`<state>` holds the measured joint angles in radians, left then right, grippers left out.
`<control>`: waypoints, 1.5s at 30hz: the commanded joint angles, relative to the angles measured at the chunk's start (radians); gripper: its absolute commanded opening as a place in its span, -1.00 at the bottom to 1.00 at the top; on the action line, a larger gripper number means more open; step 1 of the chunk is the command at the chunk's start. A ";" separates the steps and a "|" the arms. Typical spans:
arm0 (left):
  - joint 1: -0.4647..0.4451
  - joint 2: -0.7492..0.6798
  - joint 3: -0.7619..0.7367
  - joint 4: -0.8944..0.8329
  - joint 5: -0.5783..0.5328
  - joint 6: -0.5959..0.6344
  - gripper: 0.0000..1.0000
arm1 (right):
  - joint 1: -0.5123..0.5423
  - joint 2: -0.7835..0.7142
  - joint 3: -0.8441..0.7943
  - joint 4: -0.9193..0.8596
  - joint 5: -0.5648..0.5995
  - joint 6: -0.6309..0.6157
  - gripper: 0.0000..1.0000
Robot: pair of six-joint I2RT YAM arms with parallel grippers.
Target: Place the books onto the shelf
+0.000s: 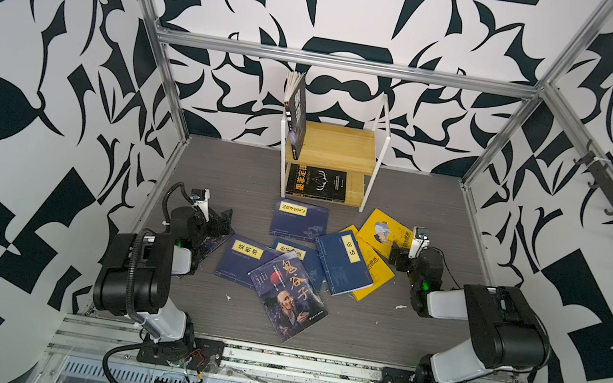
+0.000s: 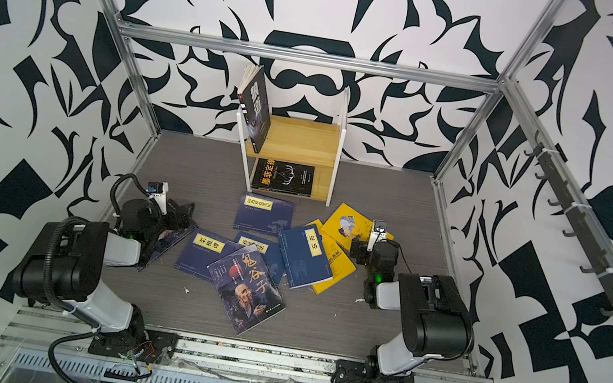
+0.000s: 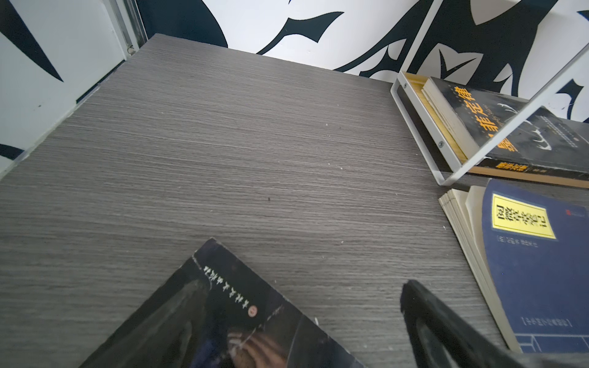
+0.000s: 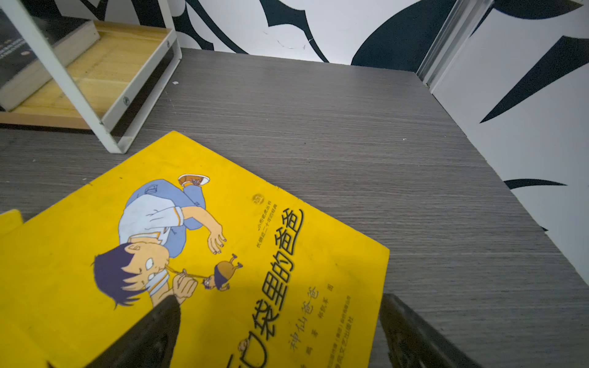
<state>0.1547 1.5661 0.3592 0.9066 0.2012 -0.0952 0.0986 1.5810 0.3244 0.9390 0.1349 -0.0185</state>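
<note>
The books (image 1: 289, 299) lie scattered on the tabletop (image 1: 378, 331) in front of the shelf (image 1: 342, 143), probably waiting to be sorted. Two black books (image 1: 316, 183) are on the shelf already. Both end effectors are spread wide and empty. The right end effector (image 4: 280, 302) hangs over a yellow cartoon book (image 4: 223, 223) front-right of the shelf. The left end effector (image 1: 219, 224) is over a dark book (image 3: 223, 318) front-left of it.

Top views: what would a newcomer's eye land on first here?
The bold black-and-white patterned walls all round. Then the scatter of books, navy and bright yellow, on the grey table in front of the small wooden shelf at the back, where one black book stands tilted.
</note>
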 commanded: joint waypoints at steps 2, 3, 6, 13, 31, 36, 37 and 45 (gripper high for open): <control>0.002 -0.009 0.016 0.010 -0.003 0.009 0.99 | 0.000 -0.015 0.018 0.026 0.005 0.008 1.00; 0.000 -0.010 0.016 0.010 -0.004 0.009 0.99 | 0.000 -0.015 0.019 0.026 0.004 0.008 1.00; 0.001 -0.010 0.014 0.012 -0.004 0.009 0.99 | 0.000 -0.015 0.019 0.026 0.003 0.008 1.00; 0.001 -0.102 0.121 -0.233 0.010 0.018 0.99 | 0.000 -0.096 -0.007 0.008 0.037 0.014 1.00; -0.051 -0.239 0.718 -1.382 0.214 0.085 0.99 | 0.138 -0.554 0.253 -0.795 -0.140 0.259 0.82; -0.088 -0.243 0.735 -1.505 0.292 0.198 0.99 | 0.384 -0.563 0.303 -0.897 -0.112 0.235 0.79; -0.108 -0.238 0.736 -1.542 0.317 0.229 0.99 | 0.445 -0.562 0.309 -0.911 -0.107 0.224 0.78; -0.262 -0.173 0.681 -1.622 0.418 0.362 0.99 | 0.835 -0.585 0.250 -0.937 -0.046 0.026 0.63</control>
<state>-0.0860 1.3537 1.0672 -0.6323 0.5556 0.1993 0.8658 1.0286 0.5877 0.0223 0.0410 0.1005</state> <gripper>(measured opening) 0.995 0.817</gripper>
